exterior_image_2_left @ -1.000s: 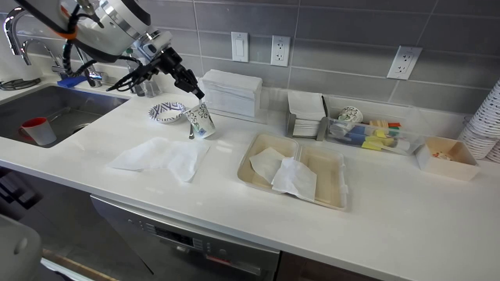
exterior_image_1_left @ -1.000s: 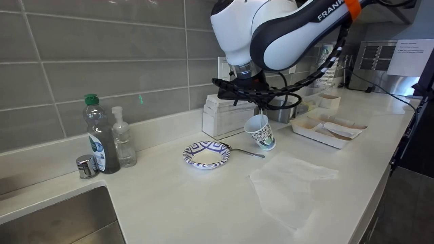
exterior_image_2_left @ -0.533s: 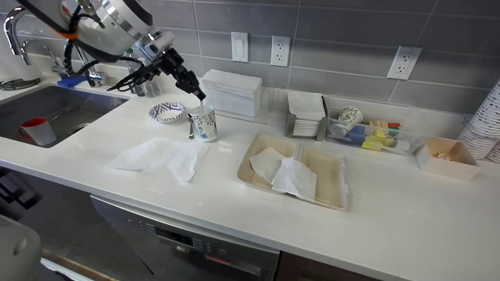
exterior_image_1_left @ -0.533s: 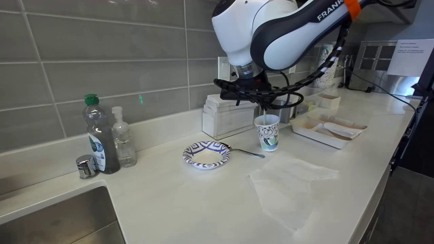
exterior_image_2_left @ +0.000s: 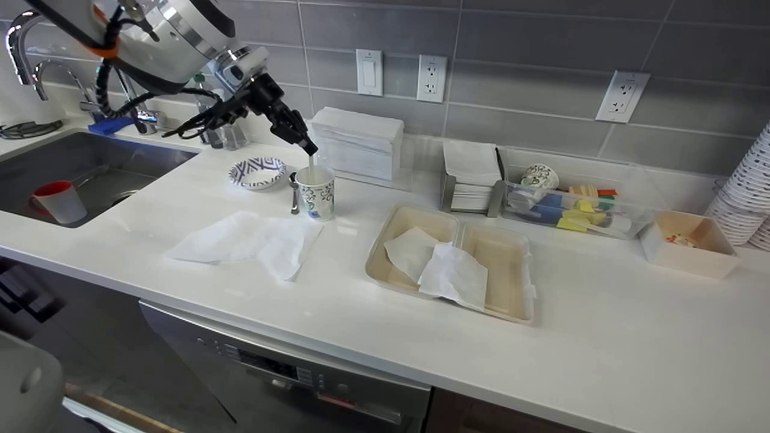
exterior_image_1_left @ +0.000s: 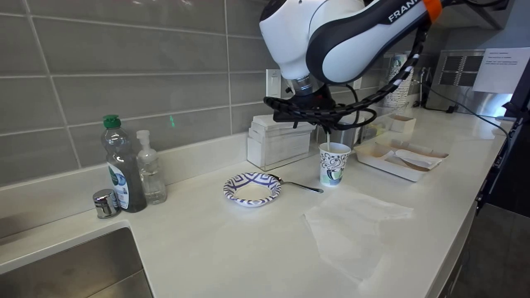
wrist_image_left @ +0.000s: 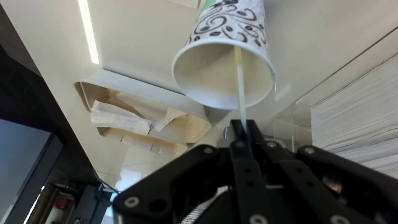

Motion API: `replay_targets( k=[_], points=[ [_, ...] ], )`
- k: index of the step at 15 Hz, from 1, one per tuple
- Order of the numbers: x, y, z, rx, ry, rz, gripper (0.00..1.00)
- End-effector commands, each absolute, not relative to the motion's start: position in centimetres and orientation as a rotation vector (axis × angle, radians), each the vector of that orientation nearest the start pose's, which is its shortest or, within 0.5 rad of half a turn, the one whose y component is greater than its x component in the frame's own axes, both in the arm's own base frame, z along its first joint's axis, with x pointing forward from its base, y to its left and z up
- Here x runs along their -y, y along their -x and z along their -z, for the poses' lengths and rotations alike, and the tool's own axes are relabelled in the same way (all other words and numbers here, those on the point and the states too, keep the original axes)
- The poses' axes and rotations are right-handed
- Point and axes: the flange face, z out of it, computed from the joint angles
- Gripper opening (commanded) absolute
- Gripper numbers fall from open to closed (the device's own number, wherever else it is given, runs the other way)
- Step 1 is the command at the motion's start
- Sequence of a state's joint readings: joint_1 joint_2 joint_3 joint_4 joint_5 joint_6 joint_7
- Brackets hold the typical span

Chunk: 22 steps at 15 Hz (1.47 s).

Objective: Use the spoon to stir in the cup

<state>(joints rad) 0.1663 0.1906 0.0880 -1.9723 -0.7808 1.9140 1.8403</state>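
One pale stick [wrist_image_left: 240, 84] clamped in gripper [wrist_image_left: 244, 126], reaching into cup [exterior_image_2_left: 317, 203] below, depth unclear.

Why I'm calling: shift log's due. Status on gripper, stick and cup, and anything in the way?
Gripper shut on pale stick. Stick dips into paper cup, lower end hidden. Metal spoon lies close beside cup, might get bumped.

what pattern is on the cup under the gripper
White with brown swirls, dark bean-like shapes and some green; the wrist view shows the cup best.
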Motion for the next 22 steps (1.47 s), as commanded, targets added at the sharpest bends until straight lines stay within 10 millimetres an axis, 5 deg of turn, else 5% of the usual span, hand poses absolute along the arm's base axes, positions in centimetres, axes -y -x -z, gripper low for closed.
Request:
replay_targets(
  k=[1,14,22],
  points=[
    [-9.0,-56.0,-37.4,1.439,-2.056,-0.584,0.01],
    [-7.6,-55.9,-35.9,1.477,-1.963,-0.697,0.01],
    [-8.9,-56.2,-35.1,1.506,-2.047,-0.774,0.01]
  ],
)
